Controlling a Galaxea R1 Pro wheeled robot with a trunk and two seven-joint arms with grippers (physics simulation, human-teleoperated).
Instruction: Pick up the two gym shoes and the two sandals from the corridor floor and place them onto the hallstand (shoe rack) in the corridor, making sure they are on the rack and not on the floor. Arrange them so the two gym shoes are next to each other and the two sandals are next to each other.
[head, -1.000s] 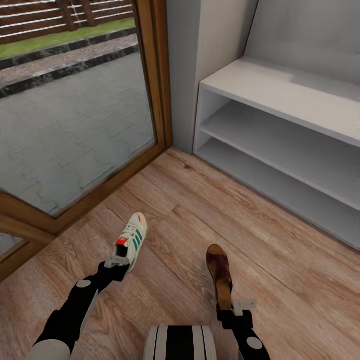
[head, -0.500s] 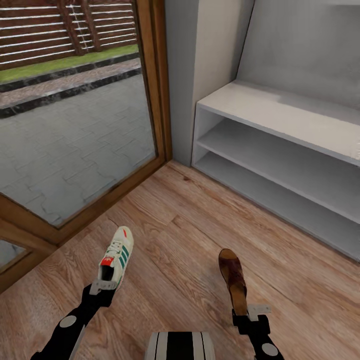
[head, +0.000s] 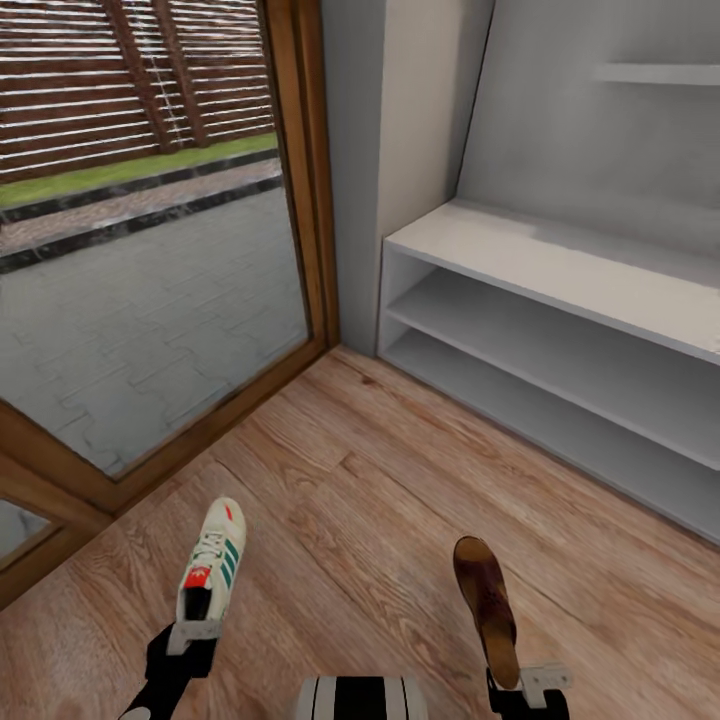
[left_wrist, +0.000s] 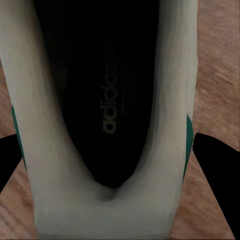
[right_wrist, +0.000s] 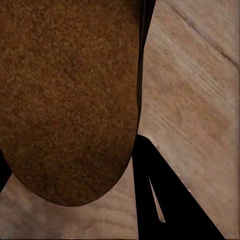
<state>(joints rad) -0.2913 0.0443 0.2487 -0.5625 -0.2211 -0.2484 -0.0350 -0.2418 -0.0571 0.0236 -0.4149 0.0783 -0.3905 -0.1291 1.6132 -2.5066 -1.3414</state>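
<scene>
Left gripper (head: 195, 632) is clamped on the gym shoe (head: 211, 572) heel, right gripper (head: 530, 682) pinching the sandal (head: 486, 608); hallstand (head: 560, 330) sits well ahead of both, off right.

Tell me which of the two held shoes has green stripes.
The gym shoe in the left gripper: cream-white, laced, green side stripes. The sandal in the right gripper is plain brown.
</scene>
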